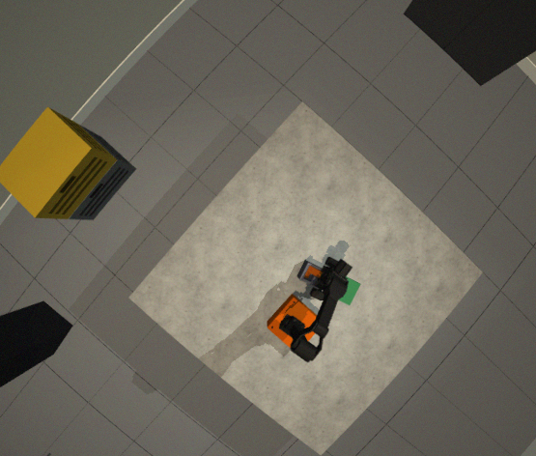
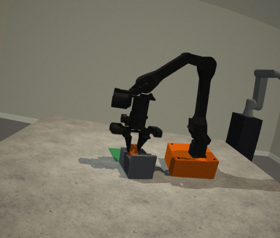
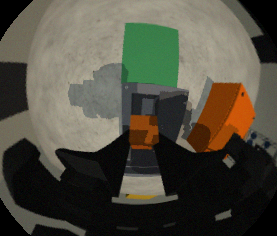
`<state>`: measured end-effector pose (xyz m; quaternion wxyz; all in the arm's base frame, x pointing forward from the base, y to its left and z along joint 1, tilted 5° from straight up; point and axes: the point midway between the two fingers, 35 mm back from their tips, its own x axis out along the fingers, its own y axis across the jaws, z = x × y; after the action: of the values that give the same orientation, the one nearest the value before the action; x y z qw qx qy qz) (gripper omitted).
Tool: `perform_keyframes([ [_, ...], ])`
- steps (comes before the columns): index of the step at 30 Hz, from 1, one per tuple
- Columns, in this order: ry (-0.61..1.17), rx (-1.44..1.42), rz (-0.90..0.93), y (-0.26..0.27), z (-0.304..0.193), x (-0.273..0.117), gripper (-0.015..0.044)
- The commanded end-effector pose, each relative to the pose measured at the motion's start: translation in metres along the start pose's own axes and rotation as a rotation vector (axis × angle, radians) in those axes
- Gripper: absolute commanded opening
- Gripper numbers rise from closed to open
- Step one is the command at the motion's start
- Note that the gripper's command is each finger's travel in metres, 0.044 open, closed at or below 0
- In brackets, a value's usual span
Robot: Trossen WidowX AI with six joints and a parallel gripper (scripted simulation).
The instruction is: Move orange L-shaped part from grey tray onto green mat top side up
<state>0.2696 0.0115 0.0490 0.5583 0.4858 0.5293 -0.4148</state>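
Note:
The orange part (image 1: 313, 272) (image 2: 133, 149) (image 3: 144, 131) is tipped in the pocket of the grey tray (image 1: 302, 270) (image 2: 142, 167) (image 3: 126, 107), with its raised end above the tray's rim. My gripper (image 2: 133, 151) (image 3: 141, 133) points down over the tray and is shut on that raised end, one finger on each side. In the top view the arm hides the fingertips. The part's lower end is hidden inside the tray. The green mat (image 1: 351, 292) (image 2: 114, 153) (image 3: 151, 54) lies flat beside the tray, with nothing on it.
The arm's orange base block (image 1: 280, 321) (image 2: 192, 168) (image 3: 221, 115) stands near the tray, on the side away from the mat in the exterior view. A yellow cabinet (image 1: 42, 164) and a grey arm on a dark pedestal (image 2: 243, 135) stand farther off.

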Motion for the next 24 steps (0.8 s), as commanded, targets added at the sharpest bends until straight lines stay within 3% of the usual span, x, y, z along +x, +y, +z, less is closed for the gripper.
perform_keyframes([
  [1, 0.0, 0.0, 0.002, 0.0, 0.0, -0.001, 0.0],
  [24, 0.005, 0.004, -0.004, -0.001, -0.001, -0.031, 0.0],
])
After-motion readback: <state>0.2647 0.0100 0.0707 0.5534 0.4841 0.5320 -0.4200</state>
